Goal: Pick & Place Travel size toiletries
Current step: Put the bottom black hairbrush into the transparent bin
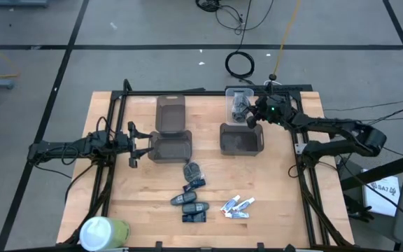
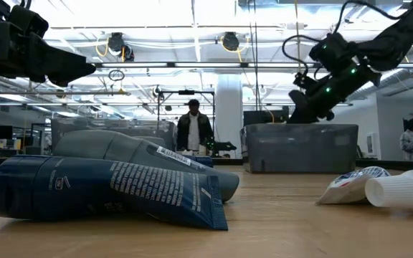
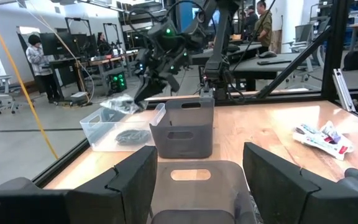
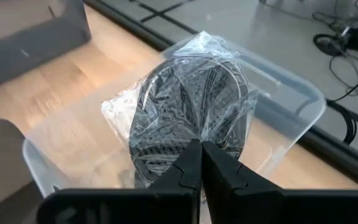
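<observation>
One wrapped dark lump (image 4: 188, 109) (plastic-bagged) pinched by right gripper (image 4: 201, 155) above clear bin (image 4: 291, 106).

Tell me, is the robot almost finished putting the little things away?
Not yet. One dark wrapped item already lies in the clear bin. The right end effector is shut on a plastic-wrapped dark grey lump above that bin. The left end effector waits open by the grey bins. Dark oblong pieces, another lump and white tubes remain on the table.
</observation>
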You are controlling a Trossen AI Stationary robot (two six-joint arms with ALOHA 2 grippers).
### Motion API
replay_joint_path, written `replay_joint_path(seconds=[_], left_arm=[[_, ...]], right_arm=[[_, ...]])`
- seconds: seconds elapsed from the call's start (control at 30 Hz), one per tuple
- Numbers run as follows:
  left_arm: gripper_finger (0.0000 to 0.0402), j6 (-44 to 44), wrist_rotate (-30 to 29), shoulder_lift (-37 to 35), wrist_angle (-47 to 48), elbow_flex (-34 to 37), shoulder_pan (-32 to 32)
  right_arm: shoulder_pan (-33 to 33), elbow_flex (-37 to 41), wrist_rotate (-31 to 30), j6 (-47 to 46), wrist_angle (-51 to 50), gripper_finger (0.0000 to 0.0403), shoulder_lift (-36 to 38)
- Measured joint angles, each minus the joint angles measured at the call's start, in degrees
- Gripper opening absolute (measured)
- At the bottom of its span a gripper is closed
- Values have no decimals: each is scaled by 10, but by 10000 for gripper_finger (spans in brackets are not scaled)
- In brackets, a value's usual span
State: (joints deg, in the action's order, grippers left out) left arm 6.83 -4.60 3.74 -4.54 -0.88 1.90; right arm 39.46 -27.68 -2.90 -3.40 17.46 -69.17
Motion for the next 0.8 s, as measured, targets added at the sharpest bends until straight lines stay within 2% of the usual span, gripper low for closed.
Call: replay_joint_path(seconds=[0.4,0.8], left_arm=[[234,0,0,0,0,0,0],[235,0,0,0,0,0,0]], right_arm=[[7,0,0,0,50,0,-56],[7,0,0,-2,50,0,-59]])
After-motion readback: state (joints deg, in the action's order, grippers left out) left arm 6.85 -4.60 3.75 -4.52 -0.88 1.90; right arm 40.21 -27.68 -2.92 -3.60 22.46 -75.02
